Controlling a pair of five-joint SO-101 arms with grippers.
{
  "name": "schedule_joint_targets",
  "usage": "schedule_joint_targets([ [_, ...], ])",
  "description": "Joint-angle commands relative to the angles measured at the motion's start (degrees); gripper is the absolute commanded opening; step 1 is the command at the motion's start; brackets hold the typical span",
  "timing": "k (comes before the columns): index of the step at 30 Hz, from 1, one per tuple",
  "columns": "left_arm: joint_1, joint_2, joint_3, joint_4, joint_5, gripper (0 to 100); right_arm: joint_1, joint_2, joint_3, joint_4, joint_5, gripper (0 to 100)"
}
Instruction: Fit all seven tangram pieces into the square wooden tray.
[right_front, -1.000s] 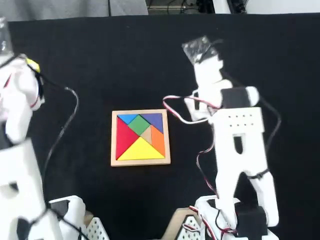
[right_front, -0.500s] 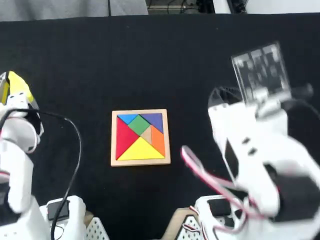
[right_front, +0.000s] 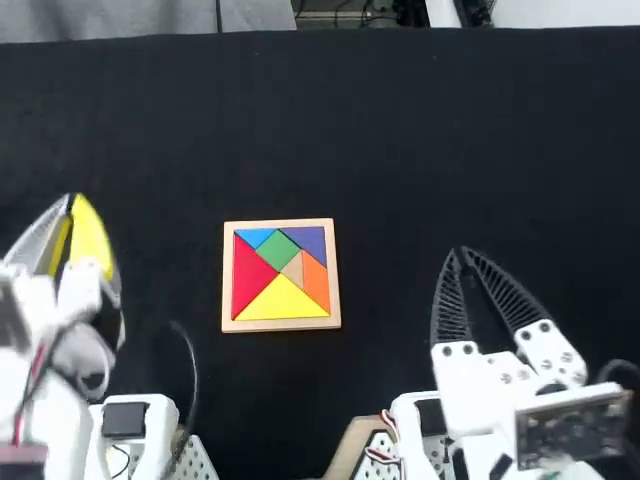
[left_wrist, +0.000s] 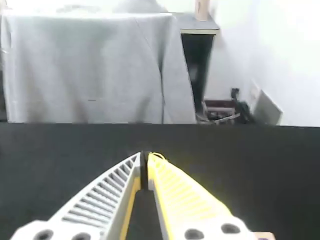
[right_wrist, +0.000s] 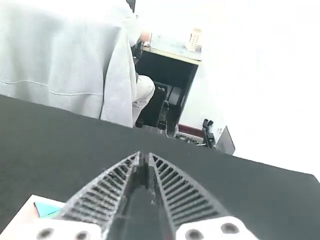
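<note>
Wooden square tray (right_front: 228, 322) lies flat at the middle of the black desk (right_front: 450, 130), with all seven tangram pieces (right_front: 283, 278) fitted inside and filling it. My left tool (right_front: 72, 205) sits on my left side, well apart from the tray, fingers together and empty. My right tool (right_front: 462, 258) sits near the front on my right, also pressed together and empty. I judge the pieces light, stiff and smooth. Lying flush, they offer little edge, so the tray's rim is the better hold.

Robot lab w/ black-draped table (right_front: 150, 120)
</note>
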Motion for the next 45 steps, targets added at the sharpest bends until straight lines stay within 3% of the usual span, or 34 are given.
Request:
schedule_joint_targets([
  [1, -3.8, -13.3, 8.8, -0.7, -0.3, 4, 0.6, -8.9, 11.4, -5.5, -0.2, 1.1],
  [6, -5.4, -24.4, 30.1, -12.0, -4.7, 4, 5.6, -18.5, 22.6, -13.2, -0.2, 1.1],
  [13, -5.3, -22.2, 47.0, -23.1, -5.6, 4, 16.0, -21.3, 36.3, -19.6, -0.2, 1.1],
  [18, -5.4, -21.8, 55.7, -31.5, -5.6, 4, 15.6, -21.5, 45.1, -25.6, -0.6, 1.4],
  [24, -5.2, -22.1, 67.4, -38.9, -5.6, 4, 5.5, -21.4, 50.5, -28.6, -0.6, 1.5],
  [27, -5.2, -21.8, 69.4, -39.5, -4.8, 4, 1.3, -21.5, 52.3, -28.7, -0.5, 1.5],
  [33, -4.2, -21.7, 69.3, -39.3, 5.6, 4, -0.4, -21.6, 61.3, -34.1, -0.2, 1.2],
  [40, -1.7, -21.7, 69.3, -33.9, -0.8, 4, -0.2, -21.6, 72.2, -41.5, -0.3, 1.2],
  [45, -1.4, -21.7, 69.3, -28.8, -2.2, 4, 5.2, -21.4, 76.5, -40.7, -0.5, 1.2],
])
